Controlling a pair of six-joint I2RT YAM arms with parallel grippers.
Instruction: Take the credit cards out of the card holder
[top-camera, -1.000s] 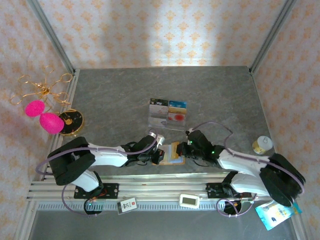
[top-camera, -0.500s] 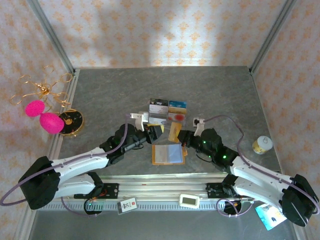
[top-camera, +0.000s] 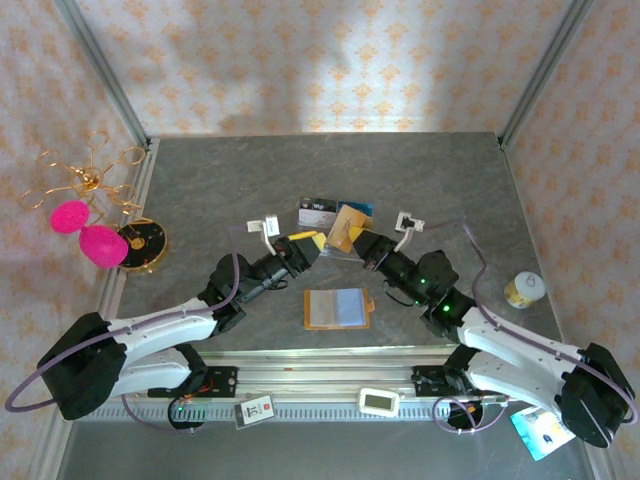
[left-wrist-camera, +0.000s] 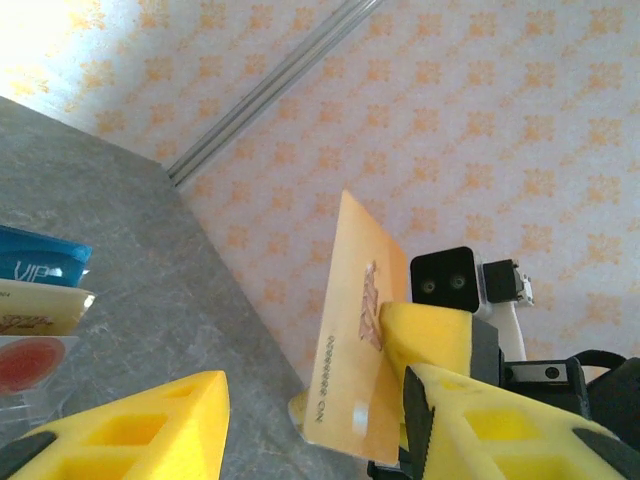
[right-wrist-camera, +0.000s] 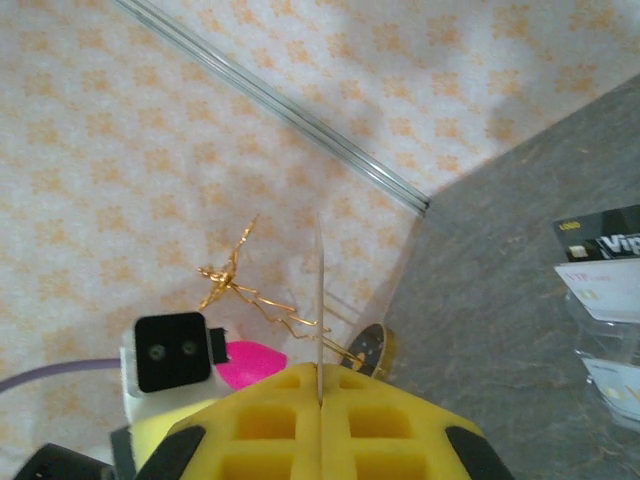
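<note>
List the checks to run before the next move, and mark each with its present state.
1. Right gripper shut firmly on the gold card: ok.
2. Left gripper open and not gripping the card: ok.
3. Card lifted fully out of the card holder: ok.
4. Card holder lying open on the table, apart from both arms: ok.
5. No cards left inside the card holder: cannot tell.
6. Free slot for this card in the acrylic tray: cannot tell.
</note>
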